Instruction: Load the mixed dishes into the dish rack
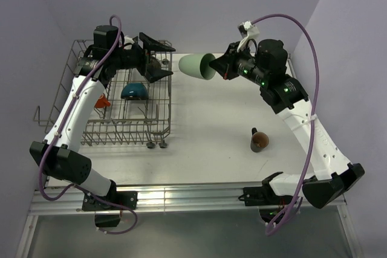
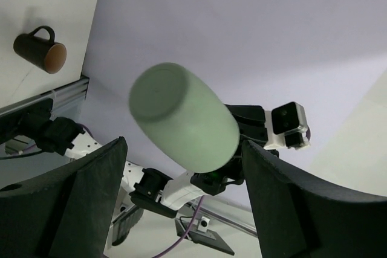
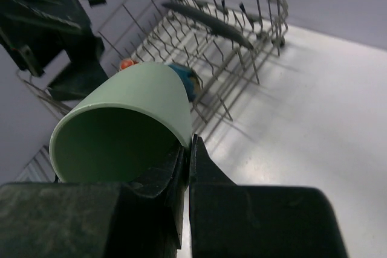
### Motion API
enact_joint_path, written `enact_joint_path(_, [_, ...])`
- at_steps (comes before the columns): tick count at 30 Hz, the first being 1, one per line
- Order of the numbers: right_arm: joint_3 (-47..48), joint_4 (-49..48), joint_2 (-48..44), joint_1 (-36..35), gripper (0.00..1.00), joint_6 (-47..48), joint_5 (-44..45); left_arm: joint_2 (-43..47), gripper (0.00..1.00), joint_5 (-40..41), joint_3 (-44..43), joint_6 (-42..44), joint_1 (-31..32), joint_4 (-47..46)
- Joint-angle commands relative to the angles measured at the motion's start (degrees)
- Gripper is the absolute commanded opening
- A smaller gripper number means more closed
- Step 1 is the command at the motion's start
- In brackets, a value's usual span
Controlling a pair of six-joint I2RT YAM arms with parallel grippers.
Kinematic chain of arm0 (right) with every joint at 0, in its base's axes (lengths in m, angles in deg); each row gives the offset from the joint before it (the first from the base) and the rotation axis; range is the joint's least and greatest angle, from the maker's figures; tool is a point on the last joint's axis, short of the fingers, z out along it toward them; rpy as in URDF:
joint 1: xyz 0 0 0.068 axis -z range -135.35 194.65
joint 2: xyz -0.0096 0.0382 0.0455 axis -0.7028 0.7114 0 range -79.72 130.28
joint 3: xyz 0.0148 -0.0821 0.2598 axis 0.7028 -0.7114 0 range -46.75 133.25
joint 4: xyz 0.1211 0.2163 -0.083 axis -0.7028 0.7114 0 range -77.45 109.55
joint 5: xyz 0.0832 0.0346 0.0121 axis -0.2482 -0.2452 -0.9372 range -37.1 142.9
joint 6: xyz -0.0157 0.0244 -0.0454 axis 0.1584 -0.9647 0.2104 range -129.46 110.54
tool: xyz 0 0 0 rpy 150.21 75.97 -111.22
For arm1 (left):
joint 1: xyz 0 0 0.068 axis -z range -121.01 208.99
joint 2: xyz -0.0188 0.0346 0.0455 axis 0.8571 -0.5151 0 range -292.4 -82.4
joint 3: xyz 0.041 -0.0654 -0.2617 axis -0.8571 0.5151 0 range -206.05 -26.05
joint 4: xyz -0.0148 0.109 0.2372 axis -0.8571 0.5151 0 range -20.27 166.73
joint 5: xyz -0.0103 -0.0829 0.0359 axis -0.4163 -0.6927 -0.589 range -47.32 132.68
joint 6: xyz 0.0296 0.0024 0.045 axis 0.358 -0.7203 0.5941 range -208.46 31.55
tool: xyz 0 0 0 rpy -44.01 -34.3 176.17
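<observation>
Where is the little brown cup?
Start at the big wire dish rack on the left, then cross the white table to the right. The small brown cup sits alone there, dark, unlike the pale green mug held in the air.

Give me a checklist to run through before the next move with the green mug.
1. Right pincer shut on the rim of the pale green mug: ok.
2. Left pincer open: ok.
3. Mug base facing the left pincer's gap, apart from its fingers: ok.
4. Free slot in the dish rack near the blue bowl and orange-red cup: cannot tell, part of the rack is hidden.
5. Brown cup lying on the table, apart from both pincers: ok.
</observation>
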Motion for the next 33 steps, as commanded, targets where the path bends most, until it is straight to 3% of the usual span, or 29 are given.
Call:
enact_joint_path(1, [2.82, -9.04, -0.03, -0.17, 0.0, 0.46, -2.45, 0.67, 0.83, -2.66, -0.57, -1.27, 0.29, -1.02])
enact_joint_path(21, [1.94, -15.72, 3.75, -9.57, 0.0, 7.04, -1.4, 1.1, 0.83, -2.22, 0.57, -9.0, 1.08, -5.14])
enact_joint_path(25, [2.11, -15.2, 4.19, -10.54, 0.0, 8.36, -1.67, 1.2, 0.77, -2.13, 0.92, -9.44, 1.08, -5.41])
enact_joint_path(27, [2.11, -14.5, 4.19, -11.41, 0.0, 9.5, -1.41, 1.63, 0.7, -1.95, 1.79, -9.7, 1.08, -6.19])
enact_joint_path(29, [2.29, -13.1, 4.28, -11.68, 0.0, 9.95, -1.32, 2.68, 0.47, -1.86, 3.2, -11.28, 1.08, -9.6])
enact_joint_path(30, [2.55, -12.48, 4.45, -11.86, 0.0, 10.12, -1.32, 3.04, 0.29, -1.78, 4.95, -11.98, 0.91, -10.93])
enact_joint_path(31, [2.64, -11.95, 4.63, -11.94, 0.01, 10.12, -1.05, 3.48, 0.2, -1.52, 5.84, -12.95, 0.73, -12.08])
enact_joint_path(32, [2.81, -10.9, 4.63, -12.03, 0.28, 10.04, -0.88, 3.83, 0.12, -1.25, 6.54, -13.04, 0.47, -12.87])
enact_joint_path(33, [2.82, -10.37, 4.46, -12.03, 0.45, 9.69, -0.53, 4.35, 0.01, -1.08, 7.33, -12.7, 0.12, -12.88])
